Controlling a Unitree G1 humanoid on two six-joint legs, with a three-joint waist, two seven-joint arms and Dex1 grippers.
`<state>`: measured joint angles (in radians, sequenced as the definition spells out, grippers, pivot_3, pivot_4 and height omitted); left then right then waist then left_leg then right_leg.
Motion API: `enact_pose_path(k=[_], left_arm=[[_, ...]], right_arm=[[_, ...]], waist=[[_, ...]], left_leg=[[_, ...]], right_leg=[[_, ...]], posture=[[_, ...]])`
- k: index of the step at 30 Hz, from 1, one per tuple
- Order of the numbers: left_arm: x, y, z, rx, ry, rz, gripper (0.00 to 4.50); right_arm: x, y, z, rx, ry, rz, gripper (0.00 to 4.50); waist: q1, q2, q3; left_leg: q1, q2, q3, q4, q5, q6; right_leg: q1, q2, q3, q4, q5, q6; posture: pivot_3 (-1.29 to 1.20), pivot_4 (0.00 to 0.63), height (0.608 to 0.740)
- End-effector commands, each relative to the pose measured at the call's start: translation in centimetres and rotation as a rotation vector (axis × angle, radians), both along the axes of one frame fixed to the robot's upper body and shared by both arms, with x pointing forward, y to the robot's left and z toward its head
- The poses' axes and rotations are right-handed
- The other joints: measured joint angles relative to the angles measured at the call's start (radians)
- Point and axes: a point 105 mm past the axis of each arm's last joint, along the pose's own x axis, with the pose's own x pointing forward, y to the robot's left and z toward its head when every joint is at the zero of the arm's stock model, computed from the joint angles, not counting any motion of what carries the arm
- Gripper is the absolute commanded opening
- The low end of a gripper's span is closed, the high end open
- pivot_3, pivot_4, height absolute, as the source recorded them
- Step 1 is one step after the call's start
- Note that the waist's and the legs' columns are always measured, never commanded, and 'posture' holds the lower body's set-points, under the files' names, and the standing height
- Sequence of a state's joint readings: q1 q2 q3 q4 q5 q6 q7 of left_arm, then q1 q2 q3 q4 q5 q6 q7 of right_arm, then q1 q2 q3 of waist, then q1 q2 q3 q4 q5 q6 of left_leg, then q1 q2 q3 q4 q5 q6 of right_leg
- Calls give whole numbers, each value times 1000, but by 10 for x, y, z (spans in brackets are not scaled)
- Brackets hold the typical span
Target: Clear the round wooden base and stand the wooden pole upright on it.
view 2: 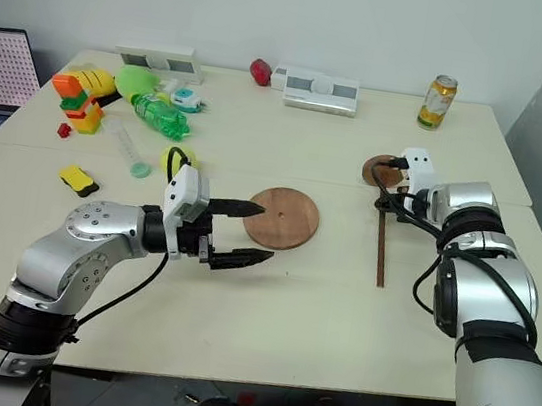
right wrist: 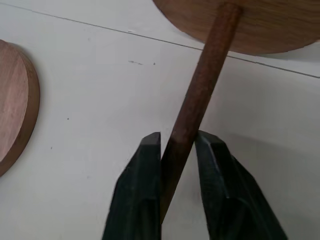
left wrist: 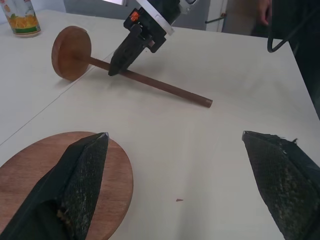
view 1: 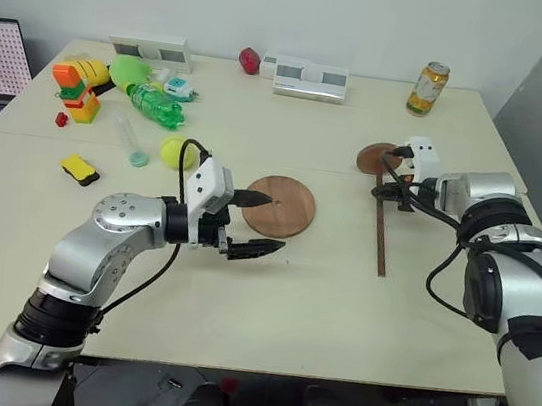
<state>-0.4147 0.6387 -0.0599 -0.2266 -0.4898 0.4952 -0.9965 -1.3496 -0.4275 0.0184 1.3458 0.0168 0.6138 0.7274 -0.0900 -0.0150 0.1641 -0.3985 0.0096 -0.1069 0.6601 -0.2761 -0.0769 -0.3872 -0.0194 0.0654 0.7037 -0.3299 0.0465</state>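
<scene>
Right end effector (right wrist: 177,145) is closing on the long dark-brown wooden pole (view 1: 382,224) lying at three o'clock of the bare round reddish-brown wooden base (view 1: 280,205); left end effector (view 1: 258,225) gapes empty; an off-centre grip risks swing.

Bright, even light with soft, faint shadows on the table (view 1: 356,316) — sharp throughout, no glare.

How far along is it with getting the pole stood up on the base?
Done: the round wooden base is clear. In hand: the right gripper is closing on the wooden pole, which lies on the table. Left: lifting it and standing it upright on the base.
</scene>
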Motion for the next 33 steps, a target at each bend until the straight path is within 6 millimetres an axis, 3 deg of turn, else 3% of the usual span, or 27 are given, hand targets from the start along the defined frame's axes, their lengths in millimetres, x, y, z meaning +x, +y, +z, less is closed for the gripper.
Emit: enact_pose_path(k=[1, 4, 8, 12, 16, 20, 23, 27, 33], left_arm=[[-3, -1, 9, 15, -40, -27, 4500], [-1, -1, 11, 18, -44, -32, 4500], [2, 2, 13, 25, -51, -30, 4500], [3, 14, 23, -61, -65, 39, 4500], [-9, 26, 22, -149, -121, 151, 4500], [-23, 36, 10, -200, -113, 304, 4500], [-40, 39, 4, -301, -80, 424, 4500], [-49, 41, -3, -309, -86, 501, 4500], [-59, 45, -12, -306, -76, 564, 4500]], right_arm=[[3, -2, 12, 9, -33, -7, 183], [3, -1, 14, 15, -37, -5, 178], [7, 7, 34, 41, -98, 40, 178], [4, 45, 95, 247, -239, 230, 178], [-4, 81, 149, 386, -459, 380, 178], [-22, 113, 182, 513, -712, 440, 178], [-47, 144, 191, 594, -953, 426, 178], [-55, 160, 192, 674, -1051, 318, 178], [-49, 178, 163, 692, -1072, 187, 178]], waist=[[0, 0, 0], [0, 0, 0], [0, 0, 0], [-6, 3, 2], [-25, 4, 2], [-23, 3, 2], [-22, 3, 1], [-2, 3, 2], [8, 3, 1]], left_leg=[[0, 0, 0, 0, 0, 0], [0, 0, 0, 0, 0, 0], [0, 0, 0, 0, 0, 0], [0, 0, 1, 0, 0, 0], [1, 1, 0, -1, 0, 0], [0, 2, -1, -1, 0, 0], [0, 4, -1, 1, -2, 3], [0, 3, -2, 2, -2, 3], [2, 0, -1, 2, -2, 3]], right_leg=[[0, 0, 0, 0, 0, 0], [0, 0, 0, 0, 0, 0], [0, 0, 0, 0, 0, 0], [-1, 0, 0, 1, 0, 0], [-1, 1, 0, 2, 0, 0], [-1, 1, 0, 1, 0, 0], [-1, -1, 0, 4, 0, 0], [-2, -3, 0, 7, 0, 0], [-1, -1, 0, 8, 0, 0]], posture=[[0, 150, 740], [0, 150, 740], [0, 150, 740], [0, 150, 740], [0, 150, 740], [0, 150, 740], [0, 150, 740], [0, 150, 740], [0, 150, 740]])
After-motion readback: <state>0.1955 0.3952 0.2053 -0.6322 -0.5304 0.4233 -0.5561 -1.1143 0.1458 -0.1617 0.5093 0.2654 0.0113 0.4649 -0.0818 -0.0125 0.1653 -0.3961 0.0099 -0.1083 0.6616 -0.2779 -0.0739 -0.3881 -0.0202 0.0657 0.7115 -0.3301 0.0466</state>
